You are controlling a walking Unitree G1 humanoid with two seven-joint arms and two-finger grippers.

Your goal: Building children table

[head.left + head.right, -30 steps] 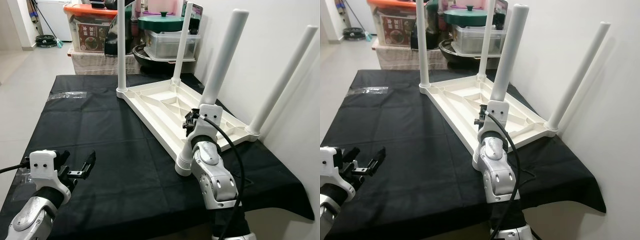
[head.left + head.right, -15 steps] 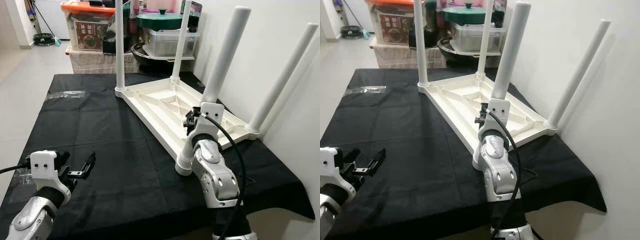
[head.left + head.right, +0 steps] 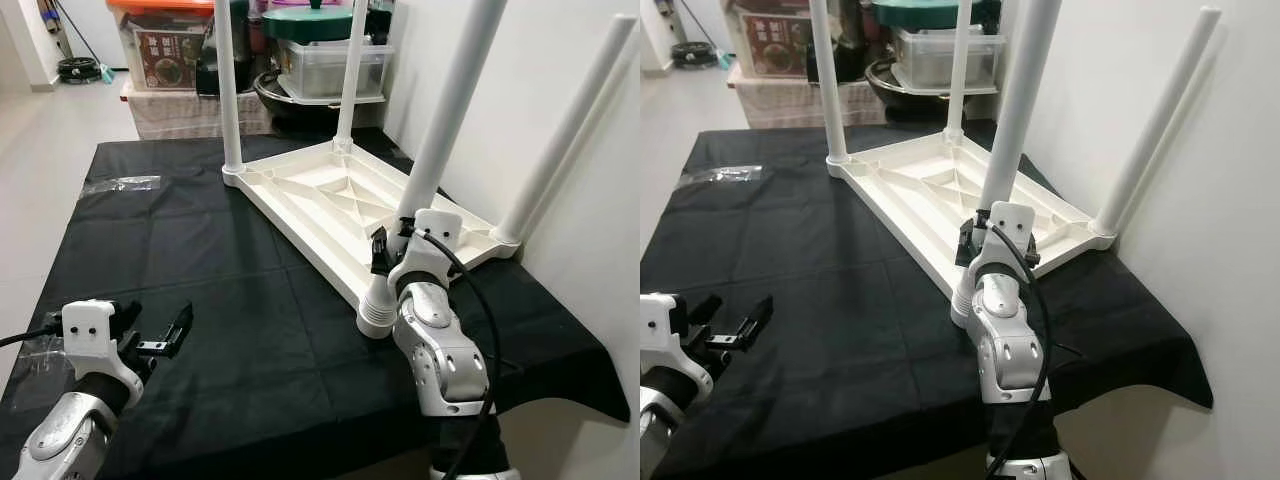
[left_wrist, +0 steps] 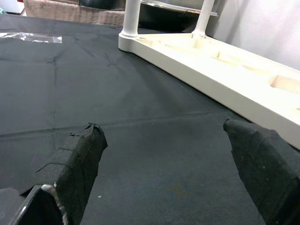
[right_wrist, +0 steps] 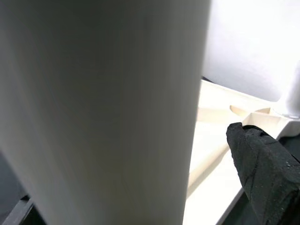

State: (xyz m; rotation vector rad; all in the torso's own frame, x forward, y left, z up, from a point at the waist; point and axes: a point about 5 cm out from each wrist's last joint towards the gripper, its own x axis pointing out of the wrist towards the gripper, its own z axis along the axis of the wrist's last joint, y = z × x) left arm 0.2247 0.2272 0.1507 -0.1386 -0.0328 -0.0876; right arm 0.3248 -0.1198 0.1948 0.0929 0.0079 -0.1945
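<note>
The left hand (image 3: 160, 338) is hovering wide open over the black table (image 3: 200, 250), holding nothing. The white tabletop (image 3: 330, 205) is lying upside down toward the right, four legs standing in its corners. The right hand (image 3: 392, 250) is open around the near leg (image 3: 440, 140), likely seating this last one; flipping remains.
</note>
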